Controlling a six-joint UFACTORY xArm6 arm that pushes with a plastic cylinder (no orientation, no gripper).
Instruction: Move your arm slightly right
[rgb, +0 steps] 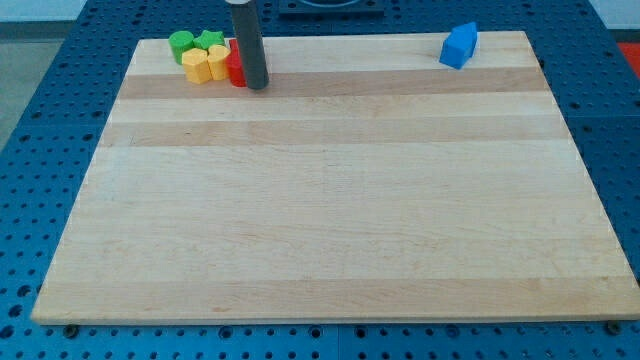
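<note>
Camera view: my tip (257, 86) down on board (330, 200), top left, holding nothing. Step: small nudge toward view's right, apparently not yet begun; calls for short sideways slide, path clear. Red block (233, 64) touching tip's left; yellow (205, 64) and green (193, 42) blocks beyond. Blue block (459, 45) well apart, top right.

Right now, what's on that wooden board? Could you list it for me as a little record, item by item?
board: wooden board on a blue pegged surface
cluster at the view's top left: green blocks, yellow blocks, red block, bunched together
alone at the view's top right: blue block
my tip: on the board, against the red block's right side
blocks near the tip: red closest; blue far away
</note>
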